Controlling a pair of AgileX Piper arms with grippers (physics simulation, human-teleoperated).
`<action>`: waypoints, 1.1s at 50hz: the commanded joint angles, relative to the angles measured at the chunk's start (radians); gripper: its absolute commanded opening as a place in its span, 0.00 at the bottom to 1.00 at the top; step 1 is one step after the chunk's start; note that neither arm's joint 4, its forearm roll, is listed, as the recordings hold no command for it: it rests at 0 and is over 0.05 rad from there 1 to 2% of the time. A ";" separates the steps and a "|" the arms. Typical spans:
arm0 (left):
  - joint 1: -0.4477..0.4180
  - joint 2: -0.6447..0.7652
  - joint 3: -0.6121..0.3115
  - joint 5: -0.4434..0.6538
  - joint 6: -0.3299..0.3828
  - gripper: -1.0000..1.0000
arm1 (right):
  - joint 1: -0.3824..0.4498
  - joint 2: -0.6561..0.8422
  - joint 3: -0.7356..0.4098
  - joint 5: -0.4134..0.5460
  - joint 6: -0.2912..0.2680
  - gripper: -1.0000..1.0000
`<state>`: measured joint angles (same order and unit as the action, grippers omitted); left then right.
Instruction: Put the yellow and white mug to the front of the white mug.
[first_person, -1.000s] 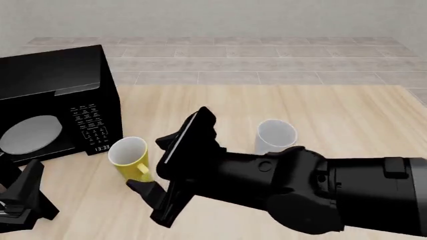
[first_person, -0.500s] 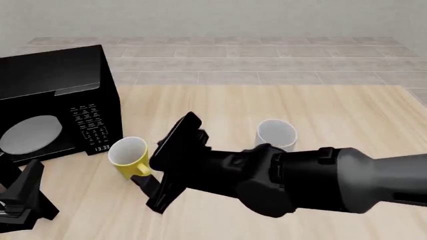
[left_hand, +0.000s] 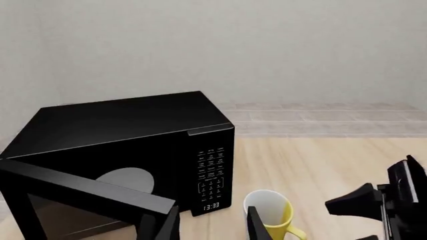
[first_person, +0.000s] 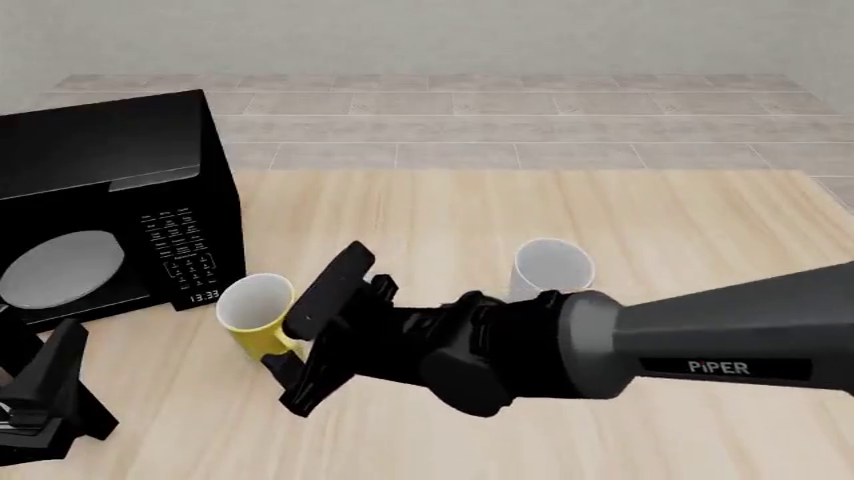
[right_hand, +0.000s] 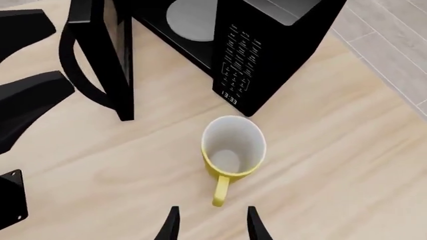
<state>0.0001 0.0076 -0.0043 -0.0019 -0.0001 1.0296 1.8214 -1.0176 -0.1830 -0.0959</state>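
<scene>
The yellow mug (first_person: 256, 312) stands on the bench (first_person: 561, 210) just beside the microwave (first_person: 114, 205), well left of the white mug (first_person: 551, 268). The right gripper (right_hand: 211, 227), spread wide and empty, lines up on its handle (right_hand: 221, 190), probably to grasp there

Upright yellow and white mug (first_person: 258, 313) well left of upright white mug (first_person: 551, 270)

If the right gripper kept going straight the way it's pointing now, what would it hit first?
Most likely the yellow and white mug: its handle lies just ahead of the open right gripper, roughly in line with the gap between the jaws. The depth is hard to judge.
</scene>
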 joint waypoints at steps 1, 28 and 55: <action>0.000 0.000 0.000 0.000 0.000 1.00 | -0.011 0.060 -0.046 0.007 0.007 1.00; 0.000 0.000 0.000 0.000 0.000 1.00 | -0.028 0.212 -0.136 -0.008 0.080 1.00; 0.000 0.000 0.000 0.000 0.000 1.00 | -0.017 0.326 -0.185 -0.020 0.176 1.00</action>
<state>0.0001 0.0076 -0.0043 -0.0019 -0.0001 1.0019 2.1119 -1.1862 -0.1999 0.0419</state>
